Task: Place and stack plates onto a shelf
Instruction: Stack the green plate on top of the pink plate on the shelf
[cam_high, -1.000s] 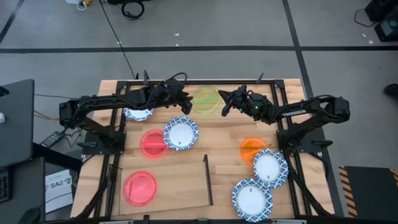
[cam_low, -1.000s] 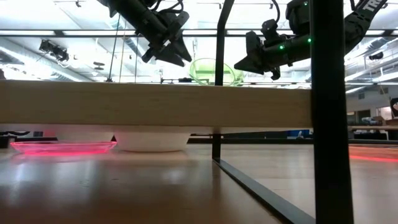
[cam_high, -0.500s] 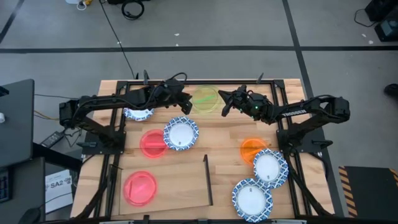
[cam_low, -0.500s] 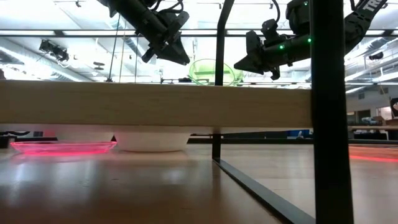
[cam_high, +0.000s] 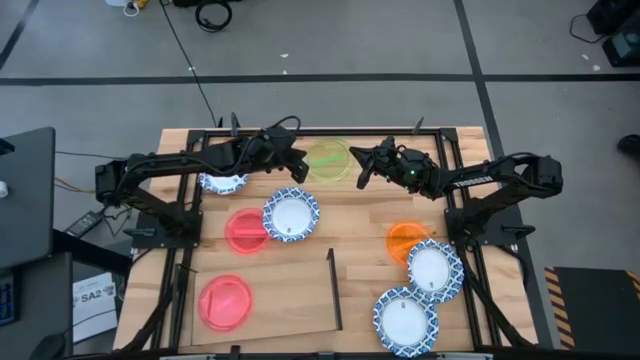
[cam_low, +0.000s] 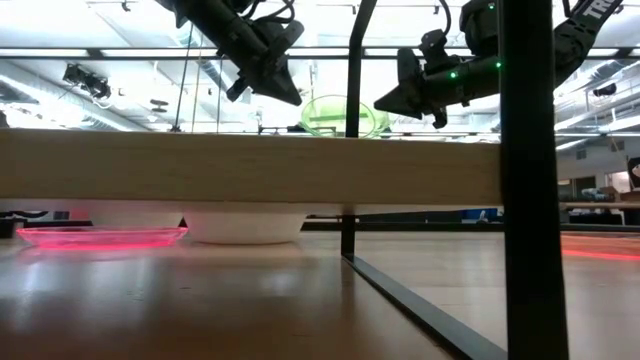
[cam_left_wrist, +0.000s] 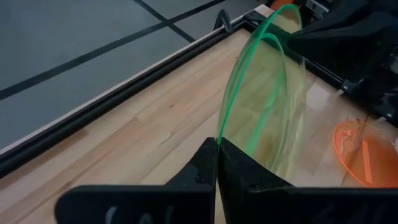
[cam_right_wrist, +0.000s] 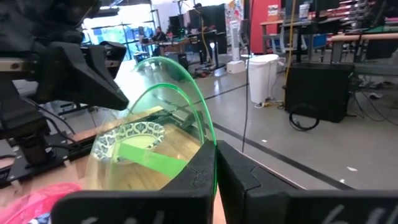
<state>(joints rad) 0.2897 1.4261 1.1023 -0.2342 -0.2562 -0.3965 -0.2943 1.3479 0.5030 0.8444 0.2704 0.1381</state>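
- Green plate (cam_high: 329, 160) is held up off the table (cam_high: 360, 225) near the middle of its far edge, between the two arms; the low view shows it raised above the shelf top.
- Left gripper (cam_high: 299, 164): fingers pinched tight on the green plate's rim, seen clearly in the left wrist view (cam_left_wrist: 216, 155).
- Right gripper (cam_high: 359, 167): fingers likewise clamped on the opposite rim of the same plate, per the right wrist view (cam_right_wrist: 215, 163).
- Shelf (cam_high: 290, 290): pale panel at the near-left part of the table, black bar along its right edge.
- One red plate (cam_high: 225, 301) lies on the shelf near its left side.
- Second red plate (cam_high: 243, 231) sits just beyond the shelf's far edge, touching a blue-rimmed plate (cam_high: 291, 214) that overlaps its right side.
- Another blue-rimmed plate (cam_high: 222, 182) lies near the far-left corner, partly under the left arm.
- Orange plate (cam_high: 405, 240) is on the right side, its near edge tucked under a blue-rimmed plate (cam_high: 435, 270).
- Fourth blue-rimmed plate (cam_high: 405, 321) lies at the near-right corner.
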